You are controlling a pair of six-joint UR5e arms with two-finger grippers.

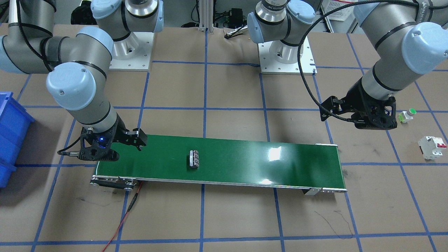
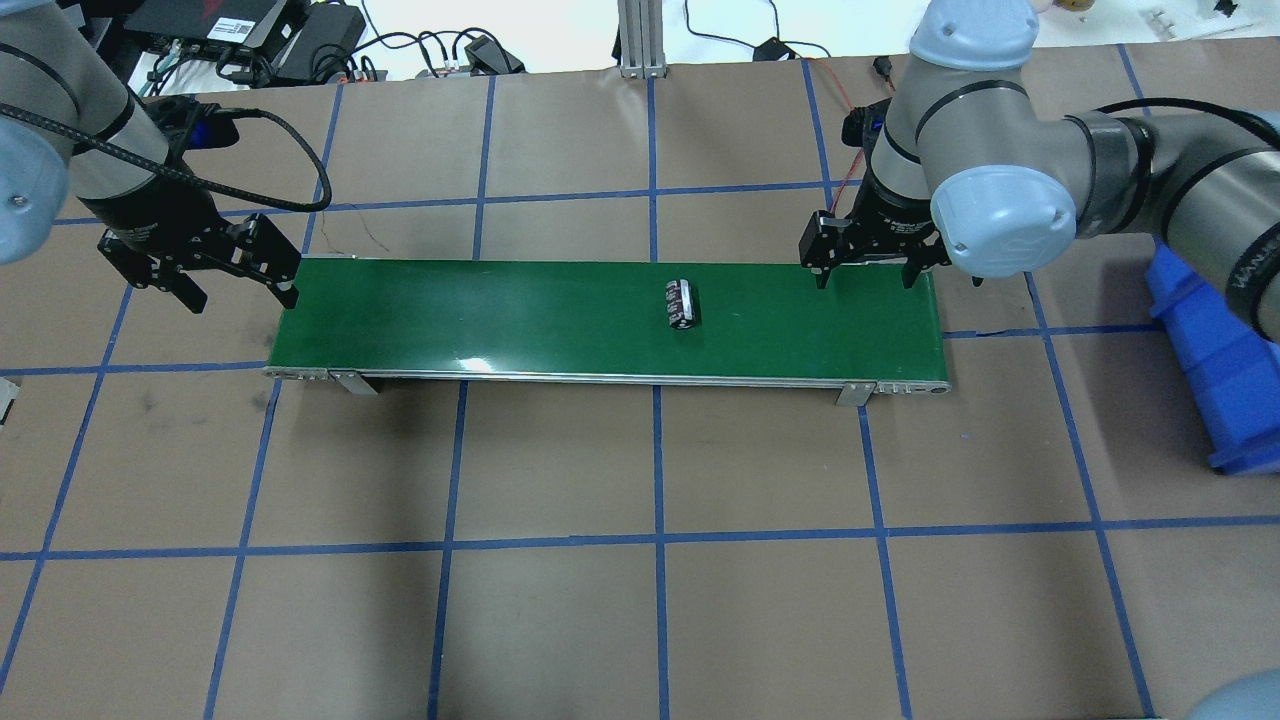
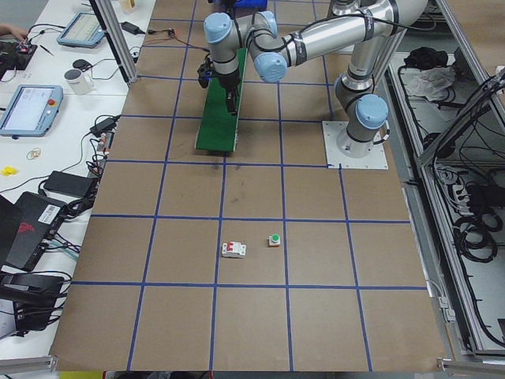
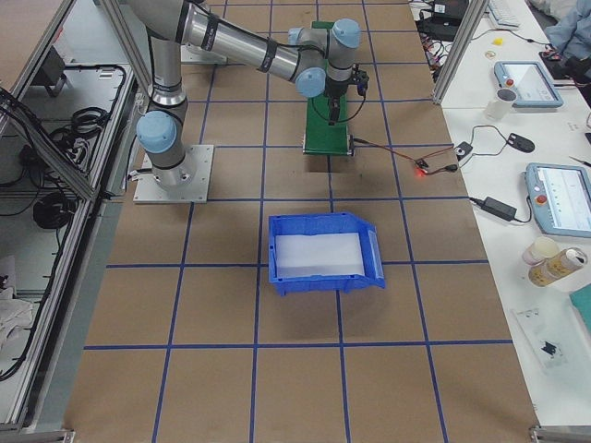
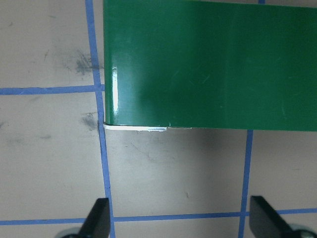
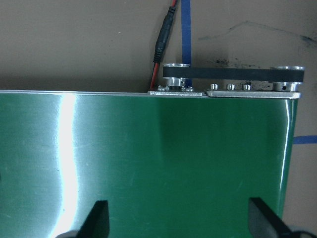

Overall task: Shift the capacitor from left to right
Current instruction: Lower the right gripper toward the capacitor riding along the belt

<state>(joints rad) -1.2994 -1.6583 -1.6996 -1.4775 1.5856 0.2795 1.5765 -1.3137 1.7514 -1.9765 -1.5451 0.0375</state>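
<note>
The capacitor [image 1: 194, 159] is a small black cylinder with pale markings. It lies on its side on the green conveyor belt [image 1: 245, 161], a little right of the belt's middle in the overhead view [image 2: 681, 303]. My right gripper [image 2: 865, 280] is open and empty over the belt's right end [image 6: 148, 148], well apart from the capacitor. My left gripper [image 2: 243, 298] is open and empty just off the belt's left end [image 5: 198, 64], over the table. Neither wrist view shows the capacitor.
A white circuit breaker [image 1: 432, 147] and a green-capped button [image 1: 407, 115] lie on the table beyond my left gripper. A blue bin [image 2: 1220, 360] stands on my right side. A red wire [image 1: 122, 220] runs from the belt's right end.
</note>
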